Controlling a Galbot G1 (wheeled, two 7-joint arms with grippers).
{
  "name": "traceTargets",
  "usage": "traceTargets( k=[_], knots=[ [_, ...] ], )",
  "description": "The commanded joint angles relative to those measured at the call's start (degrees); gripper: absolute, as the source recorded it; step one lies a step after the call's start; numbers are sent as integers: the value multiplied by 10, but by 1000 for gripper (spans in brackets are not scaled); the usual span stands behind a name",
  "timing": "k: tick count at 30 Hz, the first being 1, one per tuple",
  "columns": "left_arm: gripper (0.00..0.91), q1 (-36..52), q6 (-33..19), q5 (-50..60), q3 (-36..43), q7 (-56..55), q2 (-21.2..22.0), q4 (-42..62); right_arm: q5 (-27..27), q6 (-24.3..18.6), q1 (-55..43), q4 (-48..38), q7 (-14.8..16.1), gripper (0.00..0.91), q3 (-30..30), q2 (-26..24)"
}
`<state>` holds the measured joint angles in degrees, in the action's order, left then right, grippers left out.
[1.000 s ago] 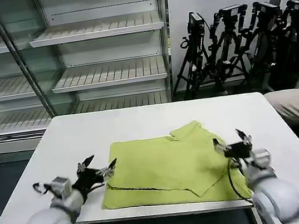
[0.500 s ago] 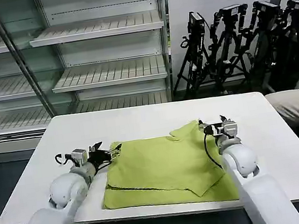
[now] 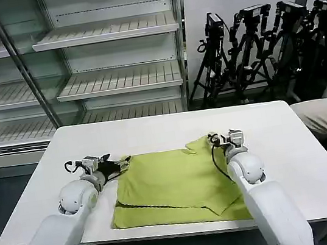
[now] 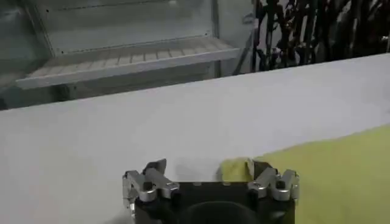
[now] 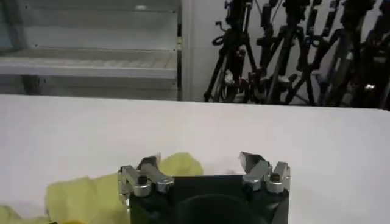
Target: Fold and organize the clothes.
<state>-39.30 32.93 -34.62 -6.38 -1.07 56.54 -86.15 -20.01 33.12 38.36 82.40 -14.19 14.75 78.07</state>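
**Both end effectors at the far corners of the T-shirt**

A lime yellow-green short-sleeved cotton T-shirt (image 3: 179, 185) lies partly folded on the white rectangular surface (image 3: 152, 130), toward its near edge, with an upper layer lying askew over a lower one whose near hem shows below it.

The left end effector (image 3: 119, 163) is above the shirt's far left corner. In the left wrist view, the left end effector (image 4: 208, 173) has its fingers spread apart, one finger over the bare surface (image 4: 122, 122) and the other at the edge of the T-shirt (image 4: 341, 176); a small fold of yellow-green cloth lies between them, but nothing is clamped.

The right end effector (image 3: 224, 138) is at the shirt's far right corner, beside the raised sleeve. In the right wrist view, the right end effector (image 5: 201, 163) is likewise wide open, with the bunched edge of the T-shirt (image 5: 85, 192) beside one finger and bare surface (image 5: 317, 140) beyond the other.
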Motion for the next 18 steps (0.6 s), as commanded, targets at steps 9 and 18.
traceTargets(
  k=[9, 18],
  knots=[
    [10, 7, 1, 9, 5, 16, 6, 22, 2, 1, -11, -34, 12, 0, -11, 5],
    [20, -6, 1, 12, 0, 14, 16, 16, -20, 1, -16, -48, 19, 0, -8, 6]
  ],
)
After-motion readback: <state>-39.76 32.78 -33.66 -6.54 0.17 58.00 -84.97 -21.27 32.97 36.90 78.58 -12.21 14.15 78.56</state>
